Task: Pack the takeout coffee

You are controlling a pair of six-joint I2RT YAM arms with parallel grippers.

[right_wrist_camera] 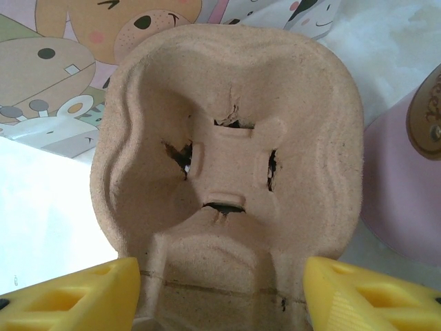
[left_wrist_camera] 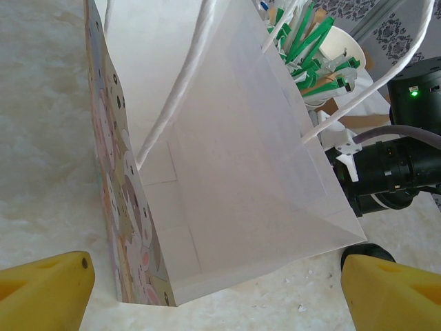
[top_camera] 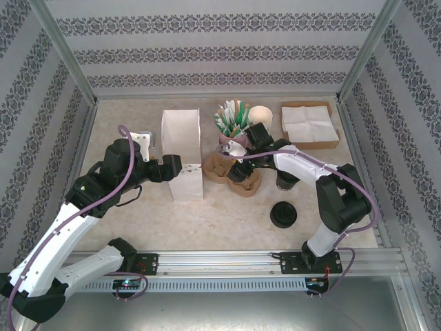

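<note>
A tall white paper bag [top_camera: 183,148] with a cartoon-printed side stands open in the middle of the table. My left gripper [top_camera: 172,167] is at its left side, open, and the bag's [left_wrist_camera: 241,172] near end lies between the yellow fingertips [left_wrist_camera: 45,286]. Just right of the bag sits a brown pulp cup carrier [top_camera: 227,174]. Over it my right gripper [top_camera: 238,153] is partly closed, with part of the carrier [right_wrist_camera: 227,138] between its fingertips. A dark cup [top_camera: 286,181] stands partly hidden under the right arm.
A black lid [top_camera: 283,214] lies near the front right. Behind the carrier stand a pink cup of green stirrers [top_camera: 231,124] and a paper cup [top_camera: 260,114]. A cardboard tray of napkins [top_camera: 310,124] is at the back right. Patterned walls enclose the table.
</note>
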